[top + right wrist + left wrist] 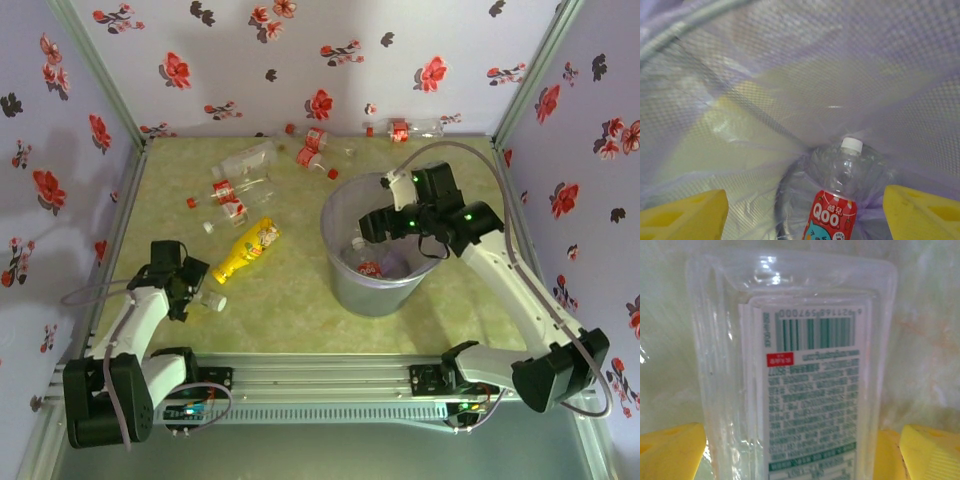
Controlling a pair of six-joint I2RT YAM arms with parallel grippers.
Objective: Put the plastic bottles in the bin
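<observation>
In the left wrist view, clear bottle (795, 390) cropped at the lower edge, label print too blurred to read. Qoo bottle (836, 202) cut off at the bottom, base unseen. From above, clear bottle mostly hidden under the left pincer (198, 291); back-wall bottle (405, 129) label too small to read.

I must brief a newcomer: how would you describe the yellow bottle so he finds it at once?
Start at the large translucent bin on the table. Left of it lies the yellow bottle. Some of the clear bottles beyond it have red caps; it alone is yellow.
</observation>
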